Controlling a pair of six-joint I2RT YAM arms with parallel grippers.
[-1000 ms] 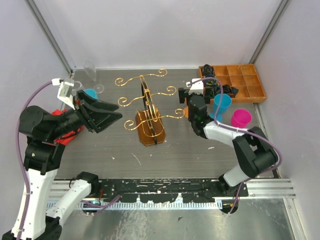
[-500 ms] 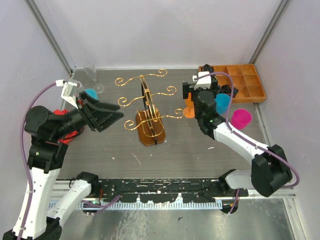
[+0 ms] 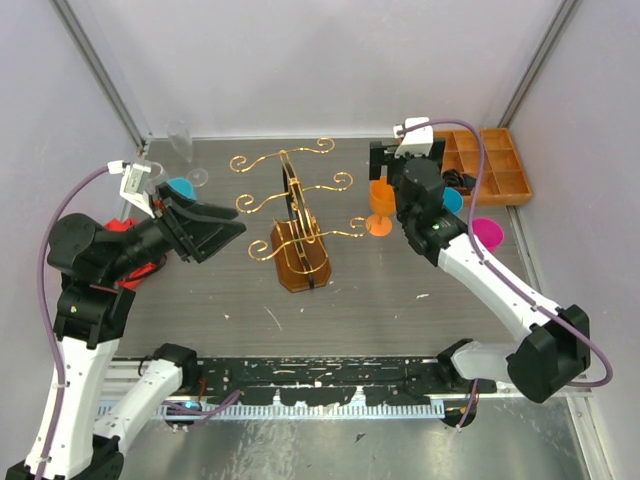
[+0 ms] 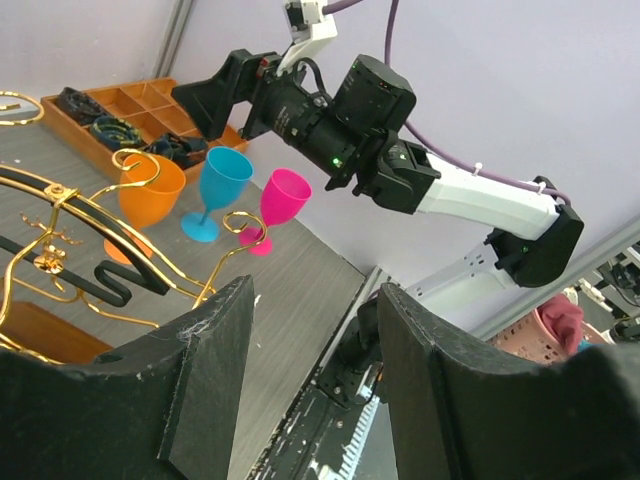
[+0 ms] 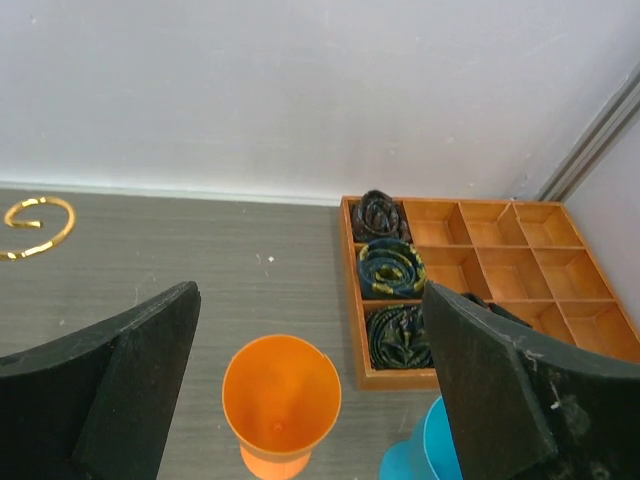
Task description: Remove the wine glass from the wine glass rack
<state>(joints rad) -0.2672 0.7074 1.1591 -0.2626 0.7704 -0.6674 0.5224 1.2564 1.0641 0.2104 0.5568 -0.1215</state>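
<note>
Right gripper [image 5: 310, 345], spread wide and empty, above an orange wine glass [image 5: 281, 400] standing beside the gold rack [image 3: 296, 225]; left gripper [image 4: 315, 340] also released

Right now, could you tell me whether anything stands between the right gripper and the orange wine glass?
Nothing visible does. The right gripper hangs open above the orange wine glass, which stands upright on the table. The blue glass is to one side and the gold rack to the other, neither in between.
</note>
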